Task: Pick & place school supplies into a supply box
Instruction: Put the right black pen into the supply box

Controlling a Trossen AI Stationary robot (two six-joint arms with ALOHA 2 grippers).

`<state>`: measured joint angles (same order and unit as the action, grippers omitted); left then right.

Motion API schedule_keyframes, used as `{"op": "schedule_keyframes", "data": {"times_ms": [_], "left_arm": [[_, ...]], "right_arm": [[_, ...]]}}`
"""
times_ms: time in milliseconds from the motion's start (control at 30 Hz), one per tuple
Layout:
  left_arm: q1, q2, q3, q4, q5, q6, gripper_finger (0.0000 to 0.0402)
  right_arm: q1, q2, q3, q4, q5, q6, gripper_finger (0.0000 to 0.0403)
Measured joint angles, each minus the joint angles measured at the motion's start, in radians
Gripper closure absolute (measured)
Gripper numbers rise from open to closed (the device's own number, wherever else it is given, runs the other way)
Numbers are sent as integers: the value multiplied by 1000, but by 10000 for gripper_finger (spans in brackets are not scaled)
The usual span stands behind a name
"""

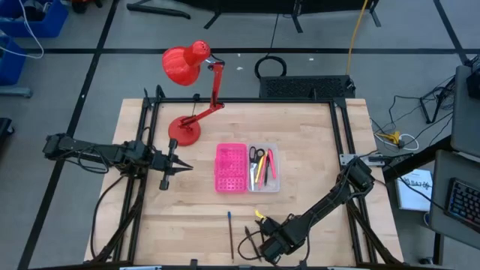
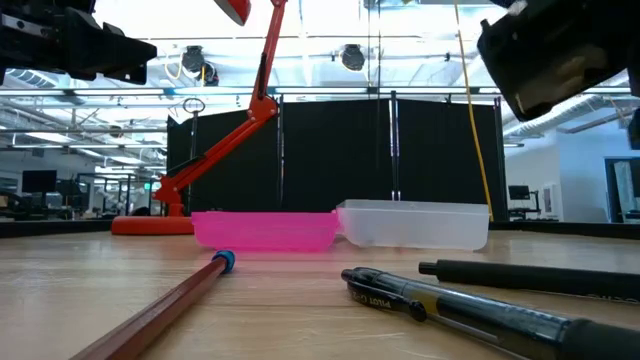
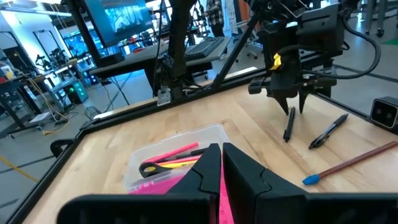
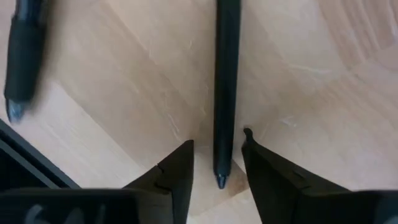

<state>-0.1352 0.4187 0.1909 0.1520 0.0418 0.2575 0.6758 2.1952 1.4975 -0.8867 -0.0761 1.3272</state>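
**Ana:** While the right tool [image 4: 217,165] hung over the front edge of the worktop [image 1: 315,161], near six o'clock in the overhead view, its fingers stood apart with a slim black pen [image 4: 226,87] lying between them, tip toward the wrist. What worried you?

**Ben:** The pen sat closer to one finger than the other. If the fingers closed like that, one pad could have struck first and rolled the pen away instead of pinching it. It was round and thin, so my guess was it would skid easily on the wood.

**Ana:** And the second black pen [image 4: 23,56]?

**Ben:** It lay just beside the first, toward the edge of the wrist picture. A low descent could have nudged it. The pencil with the blue cap [image 1: 230,232] lay near as well, at about seven o'clock.

**Ana:** Where was the supply box [image 1: 247,168]?

**Ben:** At the worktop's centre, well apart from the right tool. Its clear half already held the scissors [image 1: 256,155] and pink and yellow pens, so a careless drop could have landed across the wall or on the scissors.

**Ana:** The left tool [image 1: 182,167]?

**Ben:** It waited at nine o'clock, pointing at the box, fingers nearly together, though the narrow gap was hard to judge. The red lamp [image 1: 186,67] stood at eleven o'clock, out of the way.
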Motion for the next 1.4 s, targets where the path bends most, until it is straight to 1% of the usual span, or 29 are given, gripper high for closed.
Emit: {"op": "schedule_keyframes", "data": {"times_ms": [133,200,400,500,567,733,833,1000,1067,1133,1233,1333,1400], "left_arm": [[0,0,0,0,0,-1,376],[0,0,0,0,0,0,376],[0,0,0,-2,0,0,376],[0,0,0,-9,0,-1,376],[0,0,0,-14,0,-6,376],[0,0,0,-25,1,-24,376],[0,0,0,-24,1,-21,376],[0,0,0,-24,1,-19,376],[0,0,0,-24,1,-19,376],[0,0,0,-24,1,-19,376],[0,0,0,-24,1,-18,376],[0,0,0,-24,1,-18,376],[0,0,0,-24,1,-21,376]], "right_arm": [[3,0,-1,-2,36,-101,289],[3,0,-2,-3,55,-126,300],[-4,0,-4,24,109,-125,331],[-12,0,-5,44,105,-127,359],[-17,0,-5,47,102,-88,381],[-25,-1,-5,51,72,-49,382],[-22,-20,-10,53,73,-27,382],[-8,-124,-13,76,119,1,382],[-4,-160,-20,48,171,28,382],[-8,-202,-18,64,202,53,382],[-20,-257,-10,68,212,75,382],[-42,-268,-16,82,213,98,382],[-66,-288,-15,105,235,137,382]]}}
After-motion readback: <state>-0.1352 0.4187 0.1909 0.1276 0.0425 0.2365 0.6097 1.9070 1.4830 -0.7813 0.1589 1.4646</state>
